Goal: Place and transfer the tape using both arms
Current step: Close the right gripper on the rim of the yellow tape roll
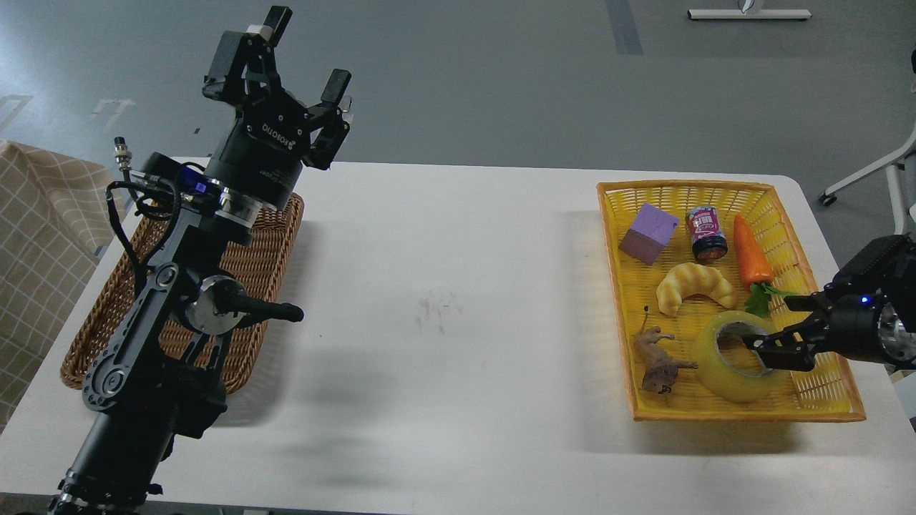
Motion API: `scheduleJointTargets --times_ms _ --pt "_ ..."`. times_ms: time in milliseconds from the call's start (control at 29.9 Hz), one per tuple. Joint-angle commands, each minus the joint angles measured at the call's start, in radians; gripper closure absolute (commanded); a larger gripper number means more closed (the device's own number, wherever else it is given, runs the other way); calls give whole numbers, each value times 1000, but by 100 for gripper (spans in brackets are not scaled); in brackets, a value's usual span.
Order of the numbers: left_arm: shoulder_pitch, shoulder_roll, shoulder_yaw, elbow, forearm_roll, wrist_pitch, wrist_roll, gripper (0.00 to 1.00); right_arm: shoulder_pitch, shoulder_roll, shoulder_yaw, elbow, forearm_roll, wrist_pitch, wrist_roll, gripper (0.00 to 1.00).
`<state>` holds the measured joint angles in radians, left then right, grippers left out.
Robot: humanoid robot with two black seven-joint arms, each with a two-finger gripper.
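The tape point(724, 373), a wide translucent yellow roll with a grey-white core, lies flat in the near part of the yellow basket point(744, 416) at the right of the table. My right gripper point(770, 323) comes in from the right edge, low over the roll's right side. It is open: the lower finger reaches into the core hole, and the upper finger lies outside the roll, near the carrot's leaves. My left gripper point(308, 48) is open and empty, held high and pointing up above the far left of the table.
The yellow basket also holds a purple cube point(649, 233), a small can point(707, 233), a carrot point(753, 252), a croissant point(694, 286) and a brown toy animal point(658, 361). A brown wicker basket point(268, 257) lies under my left arm. A checked cloth point(36, 236) hangs at far left.
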<state>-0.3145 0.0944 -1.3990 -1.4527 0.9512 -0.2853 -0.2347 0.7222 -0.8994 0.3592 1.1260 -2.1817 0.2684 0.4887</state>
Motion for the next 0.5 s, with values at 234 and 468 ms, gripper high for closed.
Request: scheduleJointTargets --times_ms 234,468 --pt "3 5 2 0 0 0 -2 1 19 48 -2 -68 0 0 0 7" --pt "3 21 -5 0 0 0 0 1 26 48 -2 -69 0 8 0 24"
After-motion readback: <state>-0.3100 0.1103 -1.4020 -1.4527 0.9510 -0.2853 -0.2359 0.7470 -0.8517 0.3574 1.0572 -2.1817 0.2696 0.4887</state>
